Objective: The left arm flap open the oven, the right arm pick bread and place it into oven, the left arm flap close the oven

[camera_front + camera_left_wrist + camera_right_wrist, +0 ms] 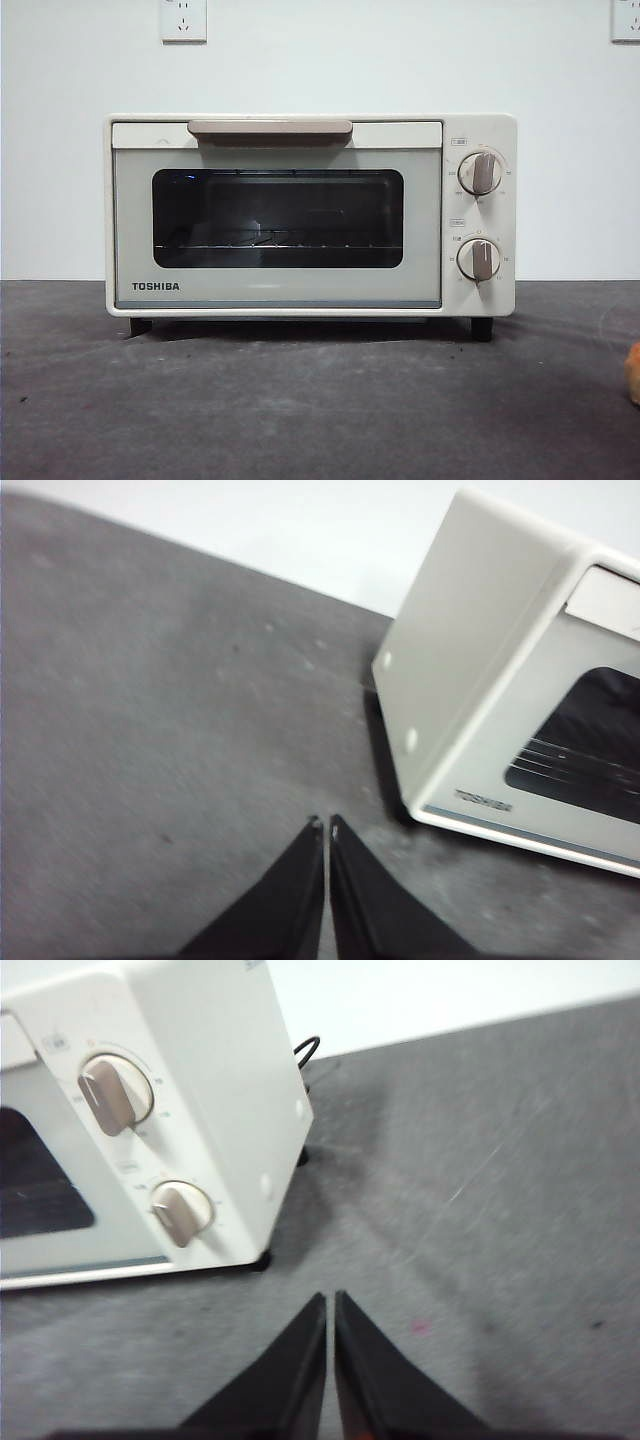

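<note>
Standing square in the middle of the grey table (pixel 300 410), near its back edge by the white wall, is one cream-white TOSHIBA toaster oven (pixel 310 215), boxy with rounded corners, its door shut. It carries one beige bar handle (pixel 270 128) along the top of the door, one dark glass window (pixel 278 218) with a wire rack showing behind it, two beige knobs (pixel 480 173) stacked on its panel, and black feet (pixel 482 328), of which the front view shows two. Only the front view catches the bread (pixel 633 372), a sliver of orange-tan at the table's right-hand edge of the picture, well apart from the oven; its shape cannot be told. That view alone also shows two wall sockets (pixel 183 20) high on the wall. The left wrist view gives the oven's plain smooth side panel and the door corner with the brand name; the left gripper (pixel 326 825) hangs over bare table near that corner, its two pointed black jaws pressed together on nothing. The right wrist view shows both knobs and a black cable (pixel 305 1052) behind the oven; the right gripper (pixel 329 1300) hangs near the knob-side corner, jaws likewise closed and empty. The table surface looks matte and faintly scuffed.
</note>
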Robot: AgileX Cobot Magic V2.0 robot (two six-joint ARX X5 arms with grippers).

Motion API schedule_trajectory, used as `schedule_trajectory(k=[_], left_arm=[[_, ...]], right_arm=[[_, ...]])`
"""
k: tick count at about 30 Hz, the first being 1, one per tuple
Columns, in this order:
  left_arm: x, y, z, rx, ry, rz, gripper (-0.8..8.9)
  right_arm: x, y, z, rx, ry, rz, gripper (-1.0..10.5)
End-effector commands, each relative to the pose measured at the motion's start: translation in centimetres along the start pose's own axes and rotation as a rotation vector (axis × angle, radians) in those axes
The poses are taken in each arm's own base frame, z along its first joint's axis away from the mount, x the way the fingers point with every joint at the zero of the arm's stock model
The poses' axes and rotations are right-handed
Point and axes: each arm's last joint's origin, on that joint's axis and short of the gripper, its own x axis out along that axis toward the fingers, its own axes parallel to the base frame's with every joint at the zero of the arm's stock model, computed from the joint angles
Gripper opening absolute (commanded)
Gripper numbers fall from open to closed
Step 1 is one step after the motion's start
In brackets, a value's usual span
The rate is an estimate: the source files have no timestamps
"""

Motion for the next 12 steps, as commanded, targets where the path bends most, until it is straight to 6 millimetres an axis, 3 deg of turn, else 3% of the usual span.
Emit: schedule_trajectory(k=[1, 7, 12], left_arm=[[-0.2, -0.5, 0.9, -0.104, -0.011, -0.028, 0.16], [-0.5, -2.2, 3.9, -0.185, 0.012, -0.100, 0.16], [-0.5, -4.3, 7.8, -0.171, 0.108, -0.143, 0.16]], right_arm=[[-0.5, 0.6, 1.3, 0.114, -0.035, 0.036, 0.1], [-2.0, 2.0, 4.4, 0.167, -0.026, 0.070, 0.1], [-3.3, 3.6, 7.8, 0.157, 0.015, 0.113, 0.1]])
